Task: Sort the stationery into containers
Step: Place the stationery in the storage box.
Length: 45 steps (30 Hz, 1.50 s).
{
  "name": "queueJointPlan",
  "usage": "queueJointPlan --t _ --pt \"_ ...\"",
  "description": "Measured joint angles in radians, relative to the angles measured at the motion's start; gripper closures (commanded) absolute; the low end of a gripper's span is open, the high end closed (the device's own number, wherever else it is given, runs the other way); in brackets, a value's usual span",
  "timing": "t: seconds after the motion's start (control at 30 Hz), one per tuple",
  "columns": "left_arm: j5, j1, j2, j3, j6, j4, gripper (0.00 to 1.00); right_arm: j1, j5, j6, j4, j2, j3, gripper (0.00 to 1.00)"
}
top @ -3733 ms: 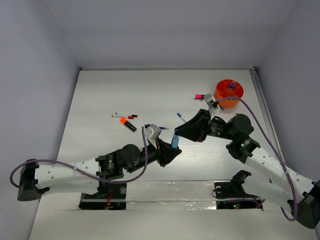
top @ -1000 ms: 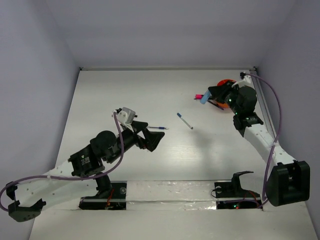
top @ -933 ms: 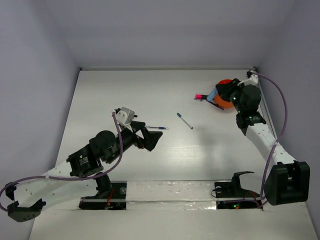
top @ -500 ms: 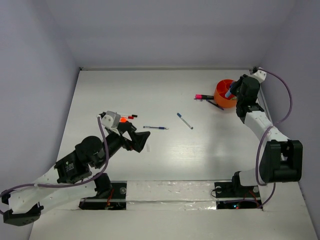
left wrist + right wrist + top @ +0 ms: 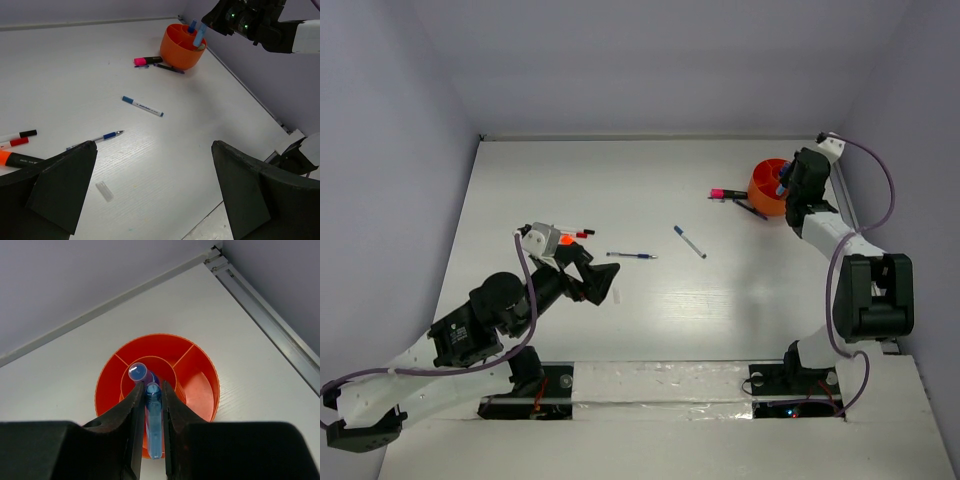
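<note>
I read cup (image 5: 197, 385): smooth orange plastic, slight sheen | table (image 5: 165, 155): white, faint wood grain, satin | blue piece (image 5: 154, 427): translucent glossy plastic | left gripper fingers (image 5: 62, 185): matt black.

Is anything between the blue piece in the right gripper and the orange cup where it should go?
Partly: a blue-capped item stands in the centre compartment of the orange cup, right beside the blue piece in the right gripper. The outer compartments look free.
</note>
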Motion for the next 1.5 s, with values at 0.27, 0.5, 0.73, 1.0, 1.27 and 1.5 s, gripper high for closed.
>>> queueJointPlan --t 0.27,0.5,0.73,1.0,1.27,1.5 --pt "0.011 0.017 0.0 0.0 0.0 0.0 0.01 0.0 0.014 -0.014 0.064 0.024 -0.021 1.0" --pt "0.027 0.031 -0.005 0.0 0.002 0.0 0.01 0.0 0.039 -0.018 0.124 0.024 -0.085 1.0" --pt "0.036 0.045 -0.005 -0.001 0.004 0.001 0.01 0.0 0.069 -0.026 0.157 0.024 -0.108 0.92" --pt "0.044 0.05 -0.004 -0.006 0.004 0.003 0.01 -0.02 0.087 -0.036 0.161 0.024 -0.108 0.73" --pt "0.052 0.056 -0.004 -0.006 0.004 0.003 0.01 -0.038 0.071 -0.031 0.135 0.022 -0.107 0.5" --pt "0.053 0.058 -0.004 -0.006 0.003 0.003 0.01 -0.037 0.018 -0.027 0.122 -0.006 -0.107 0.51"
